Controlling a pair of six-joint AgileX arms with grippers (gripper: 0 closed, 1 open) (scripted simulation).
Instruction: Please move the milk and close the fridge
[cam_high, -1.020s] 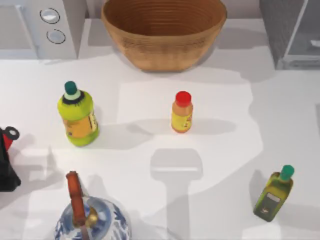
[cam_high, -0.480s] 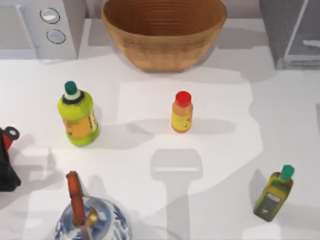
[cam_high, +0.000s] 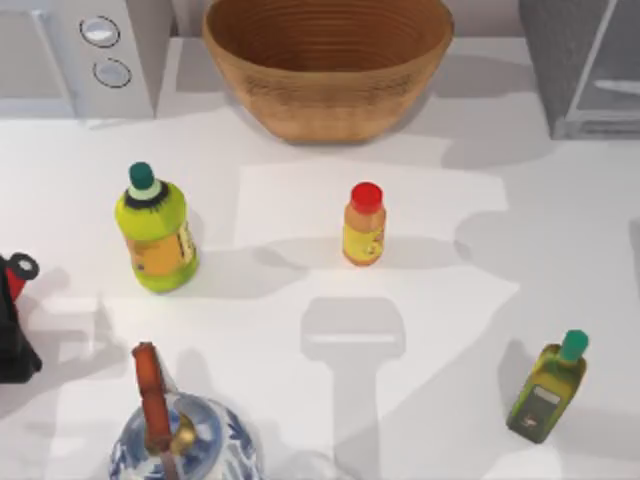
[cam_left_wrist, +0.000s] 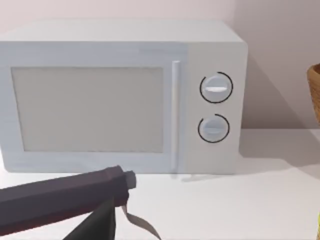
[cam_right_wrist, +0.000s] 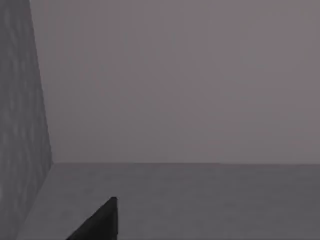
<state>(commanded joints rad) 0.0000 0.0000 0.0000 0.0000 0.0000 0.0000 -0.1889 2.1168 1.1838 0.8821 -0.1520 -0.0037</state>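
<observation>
The fridge (cam_high: 560, 60) stands at the table's back right corner, with a dark textured grey side and a paler panel beside it. The milk is out of view. The right wrist view shows plain grey surfaces meeting a textured grey wall (cam_right_wrist: 20, 125), like the fridge's, with a dark part of my right gripper (cam_right_wrist: 100, 222) low in front. A dark part of my left gripper (cam_left_wrist: 100, 210) shows in the left wrist view, facing the microwave (cam_left_wrist: 125, 100).
A woven basket (cam_high: 328, 60) sits at the back centre and the microwave (cam_high: 90, 50) at back left. On the table stand a yellow-green bottle (cam_high: 155, 230), a red-capped orange bottle (cam_high: 364, 225), an olive bottle (cam_high: 547, 388), a blue-white teapot (cam_high: 180, 440) and a red-black object (cam_high: 12, 320).
The arm shadows on the right half of the table have shifted. The bottles, teapot and basket have not moved.
</observation>
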